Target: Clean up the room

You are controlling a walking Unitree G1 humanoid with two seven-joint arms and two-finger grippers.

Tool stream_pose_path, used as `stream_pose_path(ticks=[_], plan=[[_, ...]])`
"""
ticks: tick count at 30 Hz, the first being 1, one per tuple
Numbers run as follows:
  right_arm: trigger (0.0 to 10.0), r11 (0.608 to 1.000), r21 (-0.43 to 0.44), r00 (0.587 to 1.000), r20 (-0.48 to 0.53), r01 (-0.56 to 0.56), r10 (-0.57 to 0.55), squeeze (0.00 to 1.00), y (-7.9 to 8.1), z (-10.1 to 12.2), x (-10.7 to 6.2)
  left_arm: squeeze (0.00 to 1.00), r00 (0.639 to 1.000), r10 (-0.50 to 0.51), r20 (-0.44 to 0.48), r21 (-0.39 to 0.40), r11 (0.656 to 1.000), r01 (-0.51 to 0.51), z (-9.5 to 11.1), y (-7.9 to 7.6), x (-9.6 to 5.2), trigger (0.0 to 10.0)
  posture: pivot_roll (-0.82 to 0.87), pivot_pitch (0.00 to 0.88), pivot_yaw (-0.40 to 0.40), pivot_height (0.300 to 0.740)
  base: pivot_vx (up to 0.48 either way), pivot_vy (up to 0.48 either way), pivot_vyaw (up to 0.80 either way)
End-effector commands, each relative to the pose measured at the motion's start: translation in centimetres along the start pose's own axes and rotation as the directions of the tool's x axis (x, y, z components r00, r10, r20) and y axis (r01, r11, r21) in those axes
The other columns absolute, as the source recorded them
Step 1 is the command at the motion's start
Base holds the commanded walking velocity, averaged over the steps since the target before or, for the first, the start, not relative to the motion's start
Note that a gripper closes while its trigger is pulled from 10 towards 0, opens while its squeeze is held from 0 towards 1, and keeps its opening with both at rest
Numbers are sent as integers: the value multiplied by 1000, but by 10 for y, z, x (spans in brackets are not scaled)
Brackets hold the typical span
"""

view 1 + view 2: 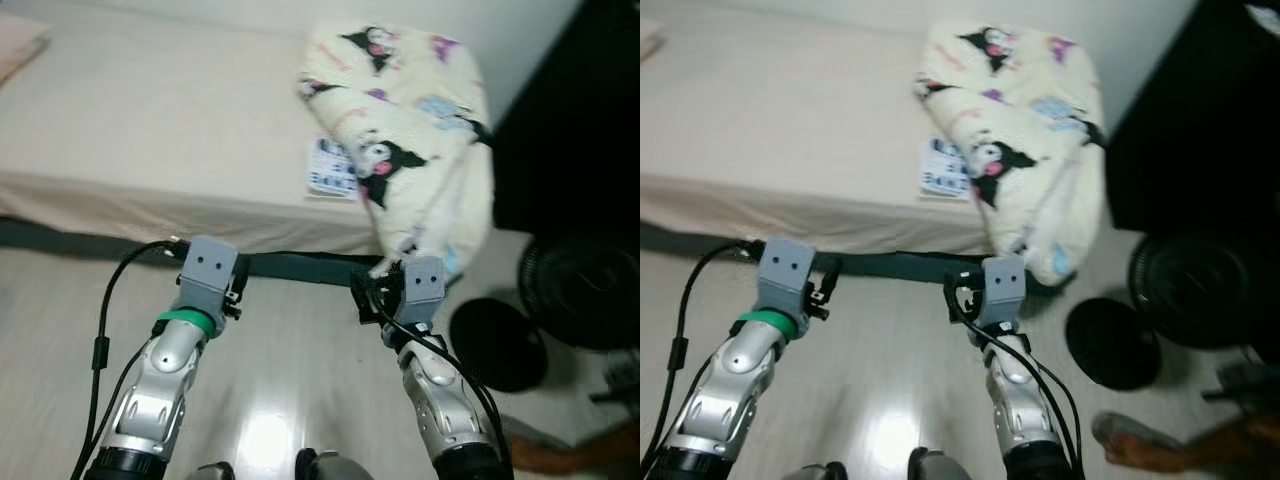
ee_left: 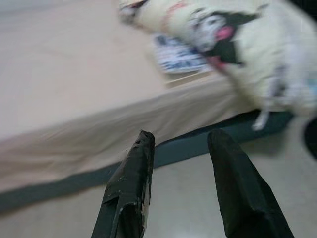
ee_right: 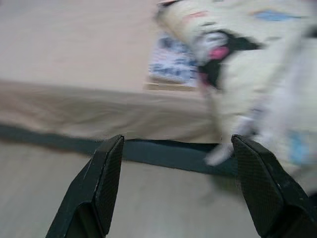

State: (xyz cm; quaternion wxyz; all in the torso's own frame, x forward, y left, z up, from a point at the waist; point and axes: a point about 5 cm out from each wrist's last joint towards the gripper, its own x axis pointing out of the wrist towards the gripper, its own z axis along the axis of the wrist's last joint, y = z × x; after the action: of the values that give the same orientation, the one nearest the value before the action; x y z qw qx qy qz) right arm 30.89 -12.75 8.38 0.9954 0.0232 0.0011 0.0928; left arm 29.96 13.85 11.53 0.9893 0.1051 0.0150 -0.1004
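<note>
**A:** How far along does the tidying look, reading from the robot's left across?

**B:** Hardly begun, by the look of it. Far left, a pinkish folded item lies on the bed's beige sheet. The left gripper (image 2: pixel 181 163) is held up in front of the bed's edge, its fingers parted with only floor and bed frame between them, holding nothing.

**A:** And in the middle?

**B:** A small blue-and-white printed item (image 1: pixel 333 168), maybe a booklet or packet, lies flat on the mattress near the edge, partly tucked under the blanket. It is too blurred to say more.

**A:** The blanket itself?

**B:** The cream cartoon-print blanket (image 1: pixel 410 120) is bunched at the right end of the bed, with one end spilling over the side towards the floor. The right gripper (image 3: pixel 181 183) points at that hanging part with its fingers spread wide and empty, near the cloth but apart from it.

**A:** Further right?

**B:** A round black base (image 1: pixel 497 343) and a black fan (image 1: pixel 580 290) sit on the floor beside a dark cabinet.

**A:** So what remains?

**B:** Seemingly everything: the blanket is unfolded and the printed item not put away. The blanket's overhang looks the likeliest first grasp.
</note>
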Motion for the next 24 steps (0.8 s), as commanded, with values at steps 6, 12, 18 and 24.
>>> stream_pose_path(ticks=[6, 12, 18, 24], plan=[[10000, 1000, 3, 1000, -29, 12, -12, 0, -2, -8, -4, 0, 1000, 9, 2, 15, 1000, -9, -3, 1, -1, 10000, 37, 75, -7, 740, 210, 0, -533], [10000, 1000, -1, 1000, -27, 11, -11, 0, -2, -7, -4, 0, 1000, 10, 6, 15, 1000, -10, -2, 2, -1, 10000, 37, 76, -7, 740, 459, 0, 0], [10000, 1000, -1, 1000, -26, 12, -12, 0, -2, -7, -4, 0, 1000, 9, 8, 16, 1000, -9, -2, 1, 0, 10000, 36, 75, -7, 740, 461, 0, 0], [10000, 1000, -1, 1000, -25, 11, -11, 0, -1, -7, -4, 0, 1000, 11, 9, 19, 1000, -11, -2, 2, 0, 10000, 39, 73, -6, 740, 461, 0, 0]])
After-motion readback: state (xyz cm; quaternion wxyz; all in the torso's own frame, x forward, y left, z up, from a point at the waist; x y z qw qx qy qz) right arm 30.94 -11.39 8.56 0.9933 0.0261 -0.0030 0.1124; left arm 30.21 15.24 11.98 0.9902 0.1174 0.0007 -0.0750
